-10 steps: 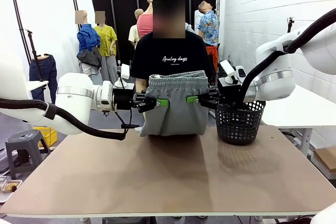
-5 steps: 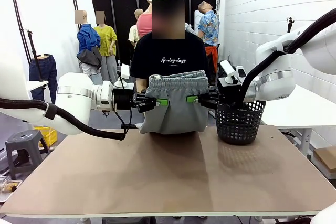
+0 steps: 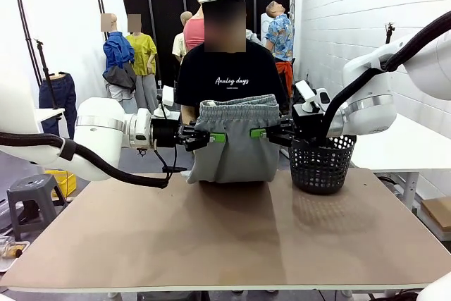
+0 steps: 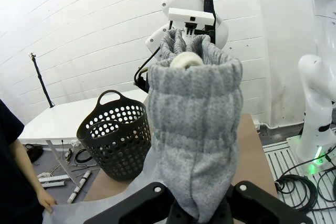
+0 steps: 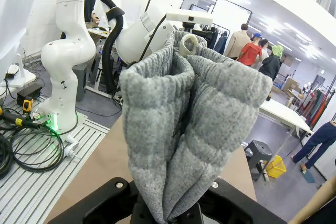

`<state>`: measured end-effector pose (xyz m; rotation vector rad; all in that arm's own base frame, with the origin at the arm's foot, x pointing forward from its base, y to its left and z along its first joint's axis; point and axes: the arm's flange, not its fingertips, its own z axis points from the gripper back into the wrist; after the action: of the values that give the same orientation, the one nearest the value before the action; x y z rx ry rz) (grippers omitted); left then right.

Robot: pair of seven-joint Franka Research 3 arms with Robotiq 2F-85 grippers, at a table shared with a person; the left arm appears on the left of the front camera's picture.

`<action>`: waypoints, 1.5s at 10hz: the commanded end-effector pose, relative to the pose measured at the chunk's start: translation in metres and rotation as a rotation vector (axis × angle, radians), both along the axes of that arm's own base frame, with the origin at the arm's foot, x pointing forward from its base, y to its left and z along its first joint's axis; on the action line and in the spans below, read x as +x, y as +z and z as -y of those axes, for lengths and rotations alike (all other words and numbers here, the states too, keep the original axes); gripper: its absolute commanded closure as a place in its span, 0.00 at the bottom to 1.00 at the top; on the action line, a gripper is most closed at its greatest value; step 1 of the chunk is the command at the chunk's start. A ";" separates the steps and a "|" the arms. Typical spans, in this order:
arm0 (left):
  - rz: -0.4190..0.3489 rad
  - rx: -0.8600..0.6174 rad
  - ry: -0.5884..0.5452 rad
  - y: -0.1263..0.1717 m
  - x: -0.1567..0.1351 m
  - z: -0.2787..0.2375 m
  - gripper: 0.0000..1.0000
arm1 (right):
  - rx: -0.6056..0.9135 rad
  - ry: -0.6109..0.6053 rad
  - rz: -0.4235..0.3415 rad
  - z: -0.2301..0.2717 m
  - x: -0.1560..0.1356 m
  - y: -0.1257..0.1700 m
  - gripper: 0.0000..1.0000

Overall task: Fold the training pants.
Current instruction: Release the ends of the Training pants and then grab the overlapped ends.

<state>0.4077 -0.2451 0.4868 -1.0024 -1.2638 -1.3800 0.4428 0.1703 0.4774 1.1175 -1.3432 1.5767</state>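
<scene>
The light grey training pants [image 3: 234, 142] hang in the air above the table's far edge, waistband up and stretched between both grippers. My left gripper [image 3: 215, 137] is shut on the pants' left side just below the waistband. On the opposite side my right gripper [image 3: 259, 132] is shut on the cloth at the same height. In the left wrist view the gathered waistband [image 4: 195, 80] rises from between the fingers. The right wrist view shows the bunched grey fabric [image 5: 194, 129] clamped between its jaws. The pants' lower end is held back by a person's hand, clear of the tabletop.
A black mesh basket [image 3: 321, 163] stands on the brown table [image 3: 225, 237] at the far right, close to my right gripper. A person in a black T-shirt [image 3: 229, 75] stands right behind the pants at the far side.
</scene>
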 end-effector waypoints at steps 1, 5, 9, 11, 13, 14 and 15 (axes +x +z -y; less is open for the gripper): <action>0.011 -0.004 0.002 0.003 -0.002 0.002 1.00 | 0.012 0.013 0.007 0.001 -0.003 -0.001 1.00; 0.011 -0.004 0.002 0.003 -0.002 0.002 1.00 | 0.012 0.013 0.007 0.001 -0.003 -0.001 1.00; 0.011 -0.004 0.002 0.003 -0.002 0.002 1.00 | 0.012 0.013 0.007 0.001 -0.003 -0.001 1.00; 0.011 -0.004 0.002 0.003 -0.002 0.002 1.00 | 0.012 0.013 0.007 0.001 -0.003 -0.001 1.00; 0.011 -0.004 0.002 0.003 -0.002 0.002 1.00 | 0.012 0.013 0.007 0.001 -0.003 -0.001 1.00; 0.011 -0.004 0.002 0.003 -0.002 0.002 1.00 | 0.012 0.013 0.007 0.001 -0.003 -0.001 1.00; 0.011 -0.004 0.002 0.003 -0.002 0.002 1.00 | 0.012 0.013 0.007 0.001 -0.003 -0.001 1.00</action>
<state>0.4075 -0.2453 0.4870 -1.0025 -1.2638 -1.3807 0.4427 0.1704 0.4775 1.1190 -1.3434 1.5771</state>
